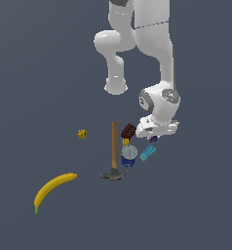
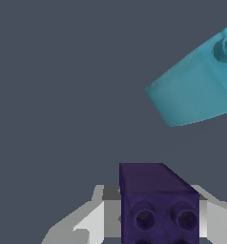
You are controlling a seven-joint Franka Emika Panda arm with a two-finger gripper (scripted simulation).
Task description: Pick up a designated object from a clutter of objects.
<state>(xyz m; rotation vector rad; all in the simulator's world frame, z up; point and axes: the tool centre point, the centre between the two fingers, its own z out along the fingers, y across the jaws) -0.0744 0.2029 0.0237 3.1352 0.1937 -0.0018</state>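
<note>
The little purple block [image 2: 158,205] sits right between the robot's fingers [image 2: 101,221], and in the wrist view a pale finger pad shows on each side of it. The fingers look clamped on it, or very nearly. In the exterior view it peeks out under the gripper [image 1: 155,135], on the right of the pile. It looks hard, light and smooth, so I think a squeeze on its two flat sides is best. The light blue brick [image 1: 147,153] lies just beside it. The red-brown brick [image 1: 128,130], the hammer [image 1: 115,154] and the round bluish thing [image 1: 129,154] lie further left, and the banana [image 1: 52,189] is far off on the bench [image 1: 196,210].
</note>
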